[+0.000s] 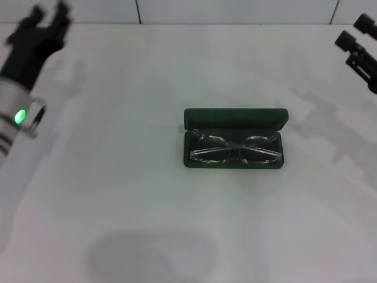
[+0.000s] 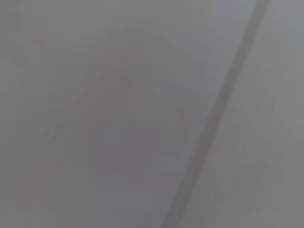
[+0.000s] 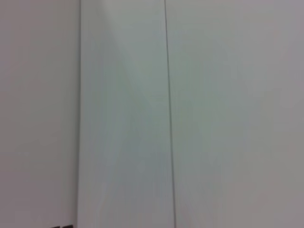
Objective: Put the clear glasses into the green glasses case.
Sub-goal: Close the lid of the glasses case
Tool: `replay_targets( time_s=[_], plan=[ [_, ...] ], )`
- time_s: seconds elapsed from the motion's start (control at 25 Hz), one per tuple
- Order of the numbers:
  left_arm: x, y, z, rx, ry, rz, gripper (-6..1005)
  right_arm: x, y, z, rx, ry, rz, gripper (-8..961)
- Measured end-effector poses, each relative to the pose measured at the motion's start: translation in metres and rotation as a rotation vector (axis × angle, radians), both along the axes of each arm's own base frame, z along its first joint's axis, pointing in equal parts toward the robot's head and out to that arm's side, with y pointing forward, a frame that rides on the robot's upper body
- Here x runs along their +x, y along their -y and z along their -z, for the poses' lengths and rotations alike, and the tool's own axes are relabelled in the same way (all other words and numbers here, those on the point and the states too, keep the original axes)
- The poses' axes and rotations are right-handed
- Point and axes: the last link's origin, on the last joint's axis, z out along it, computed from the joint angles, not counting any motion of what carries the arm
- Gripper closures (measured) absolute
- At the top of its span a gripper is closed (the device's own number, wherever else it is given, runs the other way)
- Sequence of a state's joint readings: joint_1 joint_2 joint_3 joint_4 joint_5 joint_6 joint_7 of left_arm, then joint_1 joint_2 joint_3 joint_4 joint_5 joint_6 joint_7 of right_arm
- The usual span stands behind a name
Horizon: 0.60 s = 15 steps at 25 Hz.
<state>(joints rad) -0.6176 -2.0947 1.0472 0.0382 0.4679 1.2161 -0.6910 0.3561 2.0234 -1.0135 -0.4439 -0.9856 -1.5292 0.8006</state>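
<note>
The head view looks forward and down from above onto the white bench (image 1: 118,194), taking in most of its top up to the tiled wall (image 1: 235,10) at 12 o'clock. The open green glasses case (image 1: 234,138) sits just right of centre, the left tool (image 1: 50,16) enters at 10 o'clock and the right tool (image 1: 359,34) at 2 o'clock. The left wrist view faces a plain grey surface crossed by one dark slanted line (image 2: 216,114), very near and unfocused. The right wrist view faces pale panels with a thin straight seam (image 3: 169,114). Neither wrist view shares any recognisable part with the head view
</note>
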Motion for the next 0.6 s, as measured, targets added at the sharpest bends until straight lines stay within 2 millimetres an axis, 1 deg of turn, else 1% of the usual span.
replay_targets(
  time_s=[0.08,0.16,0.28,0.36,0.44,0.6],
  plan=[
    [0.021,-0.015,0.009,-0.123,-0.041,0.082,396,0.004,0.001,-0.004,0.022,-0.021,0.019,471],
    [0.038,-0.028,0.016,-0.223,-0.092,0.120,396,0.010,0.002,-0.008,0.050,-0.050,0.053,471],
    [0.060,-0.042,0.031,-0.379,-0.179,0.140,396,0.017,0.004,-0.014,0.087,-0.073,0.082,355],
    [0.075,-0.046,0.045,-0.485,-0.244,0.161,396,0.022,0.008,-0.020,0.118,-0.096,0.098,278],
    [0.091,-0.046,0.065,-0.620,-0.335,0.191,395,0.025,0.011,-0.023,0.144,-0.121,0.109,281],
    [0.098,-0.040,0.080,-0.713,-0.395,0.215,395,0.026,0.012,-0.025,0.161,-0.135,0.111,286]
  ],
)
